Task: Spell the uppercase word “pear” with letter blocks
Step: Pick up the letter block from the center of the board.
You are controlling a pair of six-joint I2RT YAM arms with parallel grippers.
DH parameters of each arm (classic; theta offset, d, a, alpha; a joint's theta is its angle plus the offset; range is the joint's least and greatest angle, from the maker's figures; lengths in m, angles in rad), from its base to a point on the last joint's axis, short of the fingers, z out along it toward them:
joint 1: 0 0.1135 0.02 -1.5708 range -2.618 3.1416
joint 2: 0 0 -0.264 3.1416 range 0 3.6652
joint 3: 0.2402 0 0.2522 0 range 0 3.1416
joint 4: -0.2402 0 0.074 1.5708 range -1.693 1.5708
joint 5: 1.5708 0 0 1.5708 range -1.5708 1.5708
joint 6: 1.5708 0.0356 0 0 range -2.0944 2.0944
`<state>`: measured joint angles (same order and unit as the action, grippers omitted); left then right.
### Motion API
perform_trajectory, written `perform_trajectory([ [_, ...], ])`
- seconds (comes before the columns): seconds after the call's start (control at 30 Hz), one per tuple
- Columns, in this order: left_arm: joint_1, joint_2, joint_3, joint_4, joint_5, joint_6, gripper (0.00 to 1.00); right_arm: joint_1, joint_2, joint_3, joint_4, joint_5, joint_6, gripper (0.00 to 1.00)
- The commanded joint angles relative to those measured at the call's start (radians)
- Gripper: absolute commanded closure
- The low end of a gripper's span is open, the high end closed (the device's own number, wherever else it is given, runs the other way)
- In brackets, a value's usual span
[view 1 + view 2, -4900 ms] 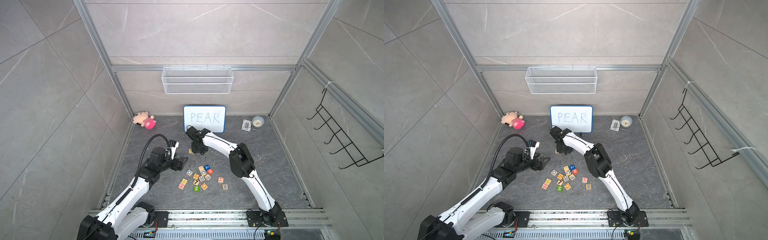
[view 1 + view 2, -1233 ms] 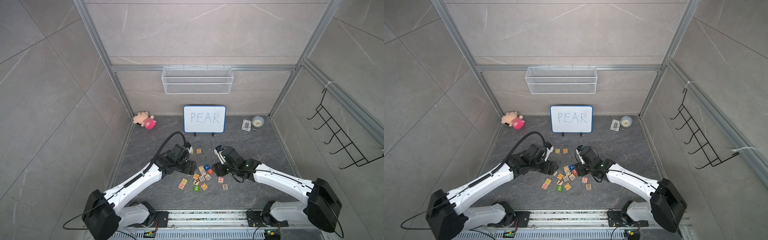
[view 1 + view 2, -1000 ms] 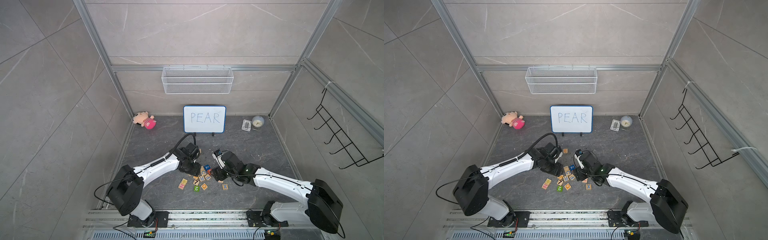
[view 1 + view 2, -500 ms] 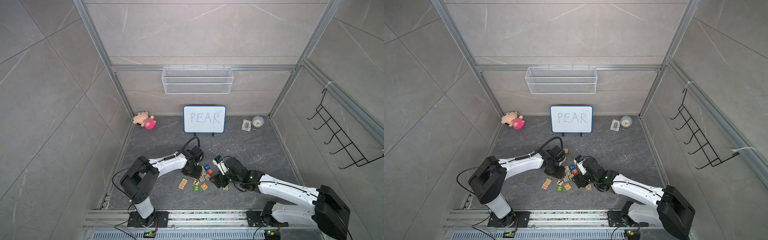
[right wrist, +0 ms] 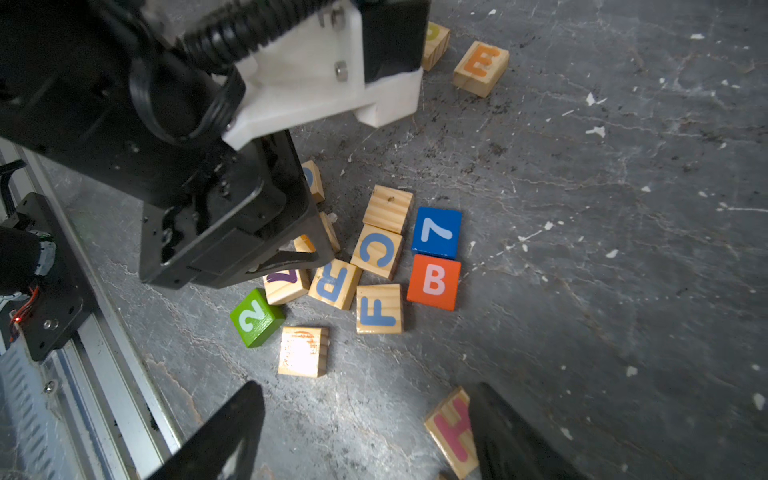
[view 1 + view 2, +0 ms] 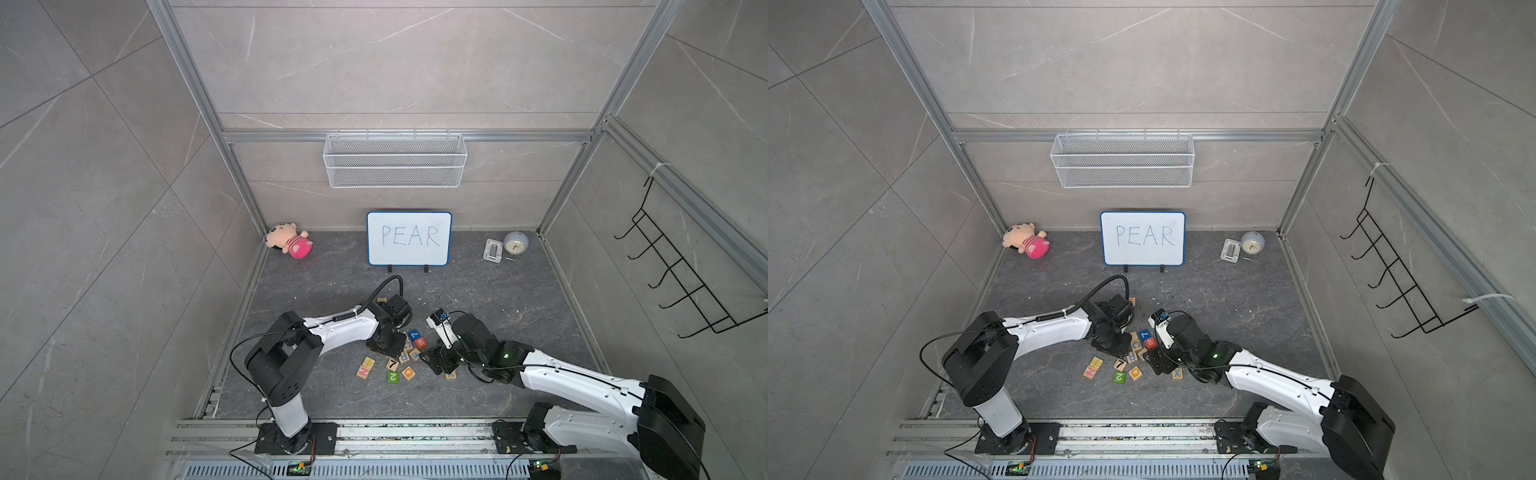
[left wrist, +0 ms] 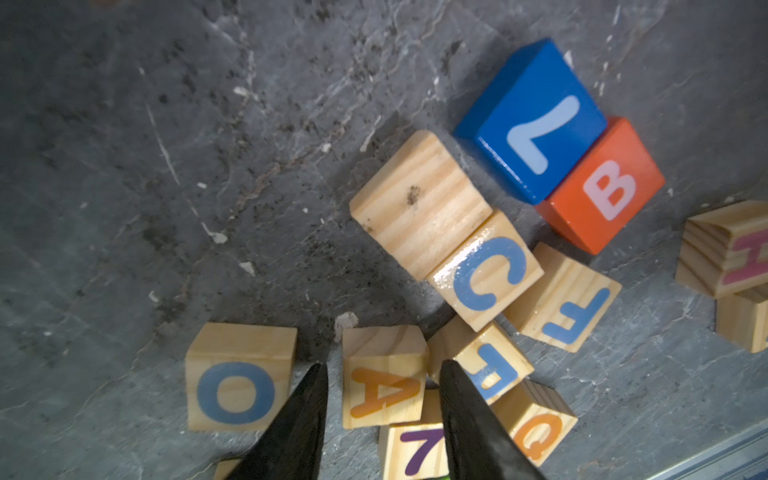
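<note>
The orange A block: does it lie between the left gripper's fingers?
Yes, the left wrist view shows the orange A block between the fingers of the left gripper.

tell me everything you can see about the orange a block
The A block is a small pale wooden cube with visible grain, an orange capital A on its upward face. It lies flat on the dark floor, the purple 7 block and R block crowding against it. The left gripper straddles it, jaws open, not yet touching.
</note>
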<state>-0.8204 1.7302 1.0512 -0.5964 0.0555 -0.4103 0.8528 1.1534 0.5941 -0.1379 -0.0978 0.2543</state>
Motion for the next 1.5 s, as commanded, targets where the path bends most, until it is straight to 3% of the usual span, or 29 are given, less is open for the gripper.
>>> perform_trajectory([
  [0.0, 0.002, -0.001, -0.002, -0.035, -0.078, -0.013, 0.55, 0.005, -0.015, 0.0, -0.021, 0.015, 0.014, 0.2],
  [0.53, -0.001, -0.051, -0.02, -0.057, -0.091, -0.005, 0.59, 0.007, 0.001, 0.024, -0.029, 0.018, 0.011, 0.2],
  [0.9, -0.056, 0.046, 0.038, -0.01, -0.04, -0.002, 0.6, 0.008, 0.005, 0.026, -0.032, 0.038, 0.014, 0.2],
  [1.23, -0.054, 0.024, 0.006, -0.001, -0.071, -0.027, 0.61, 0.01, -0.009, 0.025, -0.036, 0.047, 0.011, 0.2],
  [1.47, -0.054, -0.006, 0.009, -0.009, -0.069, -0.022, 0.77, 0.011, -0.019, 0.024, -0.041, 0.054, 0.01, 0.2],
])
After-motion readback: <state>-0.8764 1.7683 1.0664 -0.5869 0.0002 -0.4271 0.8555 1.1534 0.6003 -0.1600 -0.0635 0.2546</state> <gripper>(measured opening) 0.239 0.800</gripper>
